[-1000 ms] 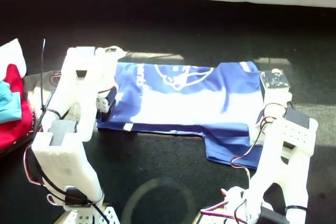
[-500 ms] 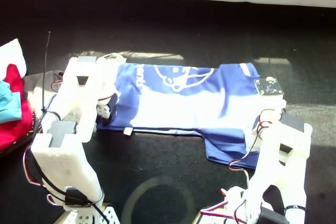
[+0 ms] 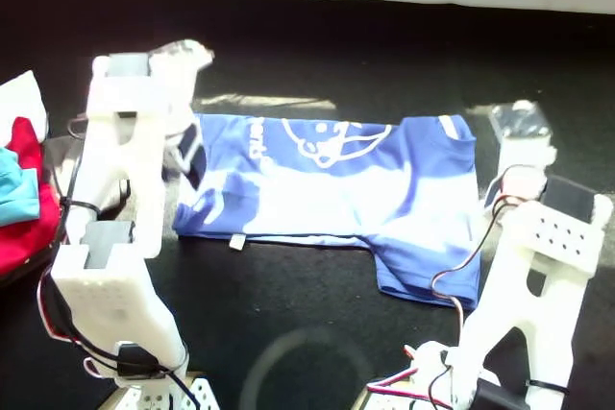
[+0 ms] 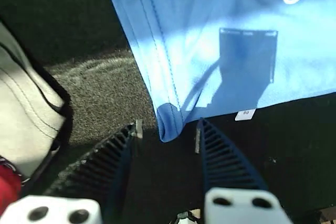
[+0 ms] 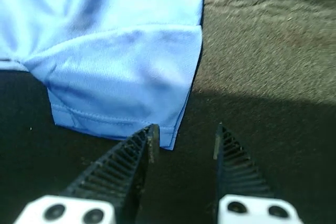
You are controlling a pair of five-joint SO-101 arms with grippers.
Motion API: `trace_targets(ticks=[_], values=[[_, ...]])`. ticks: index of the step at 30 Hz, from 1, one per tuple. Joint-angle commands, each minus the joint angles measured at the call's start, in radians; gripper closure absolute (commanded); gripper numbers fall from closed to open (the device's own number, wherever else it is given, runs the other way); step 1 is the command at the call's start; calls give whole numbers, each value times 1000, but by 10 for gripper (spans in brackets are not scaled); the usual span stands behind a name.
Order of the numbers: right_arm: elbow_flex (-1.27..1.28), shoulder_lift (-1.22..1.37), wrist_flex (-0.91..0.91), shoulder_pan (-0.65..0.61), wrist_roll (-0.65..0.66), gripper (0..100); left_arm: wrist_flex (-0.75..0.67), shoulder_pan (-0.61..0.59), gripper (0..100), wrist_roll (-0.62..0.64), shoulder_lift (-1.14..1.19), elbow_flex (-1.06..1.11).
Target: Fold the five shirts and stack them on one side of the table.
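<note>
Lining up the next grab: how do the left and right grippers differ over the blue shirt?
The left gripper has a corner of the blue shirt between its jaws; the right gripper straddles mostly bare table, the sleeve corner beside one tip. The left gripper is near the white tag, the right gripper at the sleeve. Both are open.

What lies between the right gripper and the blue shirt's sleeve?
Nothing but bare table: the right wrist view shows the right gripper just beside the sleeve.

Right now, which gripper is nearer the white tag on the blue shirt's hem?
Left. The left gripper hangs open over the blue shirt's corner beside the white tag; the right gripper is open at the sleeve hem at the far end.
</note>
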Motion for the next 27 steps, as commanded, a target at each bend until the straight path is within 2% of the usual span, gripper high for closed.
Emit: trace_targets(ticks=[1, 2, 6, 11, 16, 21, 27], values=[[-93, -19, -134, -36, -126, 967, -49, 15, 1000, 35, -1, -116], [-93, -19, -186, -54, -157, 998, -66, 24, 975, 52, 21, -136], [-97, 38, -318, -186, -189, 990, -112, 67, 990, 80, 157, -232], [-102, 274, -536, -259, -190, 991, -180, 94, 991, 183, 375, -410], [-150, 561, -754, -260, -192, 991, -192, 105, 991, 216, 567, -611], [-292, 803, -765, -243, -192, 991, -186, 65, 991, 215, 742, -768], [-438, 984, -763, -137, -192, 991, -158, -19, 991, 215, 820, -923]])
